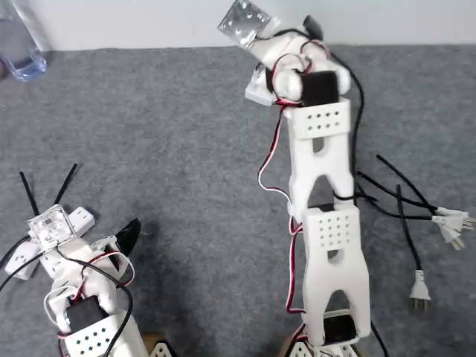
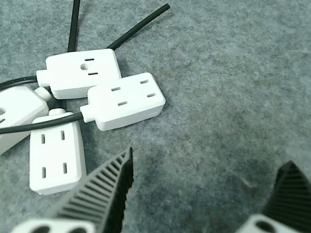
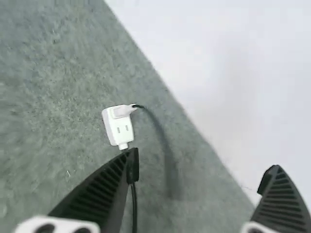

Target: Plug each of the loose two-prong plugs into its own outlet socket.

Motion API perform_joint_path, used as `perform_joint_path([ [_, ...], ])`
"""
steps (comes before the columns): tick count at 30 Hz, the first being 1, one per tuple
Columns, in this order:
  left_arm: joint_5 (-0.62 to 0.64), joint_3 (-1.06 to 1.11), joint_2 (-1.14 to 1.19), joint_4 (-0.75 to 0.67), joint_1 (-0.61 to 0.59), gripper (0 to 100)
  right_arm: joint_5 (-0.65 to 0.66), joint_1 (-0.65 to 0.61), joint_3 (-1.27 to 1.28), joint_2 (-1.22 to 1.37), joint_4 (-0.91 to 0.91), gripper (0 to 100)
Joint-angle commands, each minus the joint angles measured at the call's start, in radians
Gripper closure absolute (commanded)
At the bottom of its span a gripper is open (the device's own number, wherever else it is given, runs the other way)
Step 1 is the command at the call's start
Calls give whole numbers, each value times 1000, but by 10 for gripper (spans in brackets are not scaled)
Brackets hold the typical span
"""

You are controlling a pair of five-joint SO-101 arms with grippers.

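Several white outlet sockets lie in a cluster at the table's left, among them a three-hole one (image 2: 82,73) and two four-slot ones (image 2: 124,99) (image 2: 56,155), each on a black cord. My left gripper (image 2: 204,187) hangs open just beside them with nothing between its fingers; one black finger (image 1: 130,234) shows from above. Another white socket (image 3: 119,127) lies at the back of the mat by the wall. My right gripper (image 3: 194,191) is open high over it, on the outstretched right arm (image 1: 320,171). Loose white plugs (image 1: 452,223) (image 1: 420,288) lie at the far right.
Black cords (image 1: 394,197) trail from the plugs back and left, some toward the right arm's middle. A clear plastic bottle (image 1: 18,44) stands at the back left corner. The grey mat (image 1: 178,149) between the arms is open floor. A white wall (image 3: 233,58) borders the back.
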Motion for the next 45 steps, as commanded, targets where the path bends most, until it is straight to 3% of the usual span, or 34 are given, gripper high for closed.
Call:
perform_joint_path([
  [1, -3, -12, -9, 0, 5, 577, -15, 1, -51, -160, 96, 629],
  [9, -3, -12, -9, 0, 5, 577, -169, -1, -51, -308, 260, 630],
  [15, -3, -12, -9, 2, 5, 577, -534, 7, -51, -386, 265, 628],
  [19, -3, -12, -9, 2, 5, 577, -680, 7, -34, -469, 268, 629],
  [30, -3, -12, -9, 2, 5, 577, -872, -28, 433, -843, 265, 627],
  [45, -3, -12, -9, 2, 5, 577, -879, -21, 1275, -1283, 263, 627],
])
